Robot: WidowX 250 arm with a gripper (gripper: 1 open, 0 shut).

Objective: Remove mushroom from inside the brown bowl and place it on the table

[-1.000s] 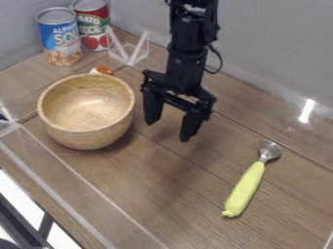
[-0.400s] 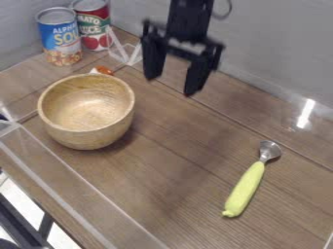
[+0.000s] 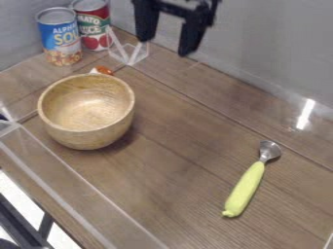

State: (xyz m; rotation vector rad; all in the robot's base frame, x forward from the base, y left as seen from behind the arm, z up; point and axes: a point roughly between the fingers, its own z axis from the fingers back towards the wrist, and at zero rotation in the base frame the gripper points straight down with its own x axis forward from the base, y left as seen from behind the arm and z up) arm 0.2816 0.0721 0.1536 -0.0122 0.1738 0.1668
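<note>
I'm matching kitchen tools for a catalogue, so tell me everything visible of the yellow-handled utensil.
The utensil lies flat on the wooden table, to the right in the picture and well apart from the bowl. Its long, smooth, pale yellow-green handle looks like plastic, widest toward the lower end. A short grey neck, metallic in look, leads to a small, rounded, shiny head pointing toward the back wall. Only the tabletop touches it. The head's exact shape is too small to tell.
</note>
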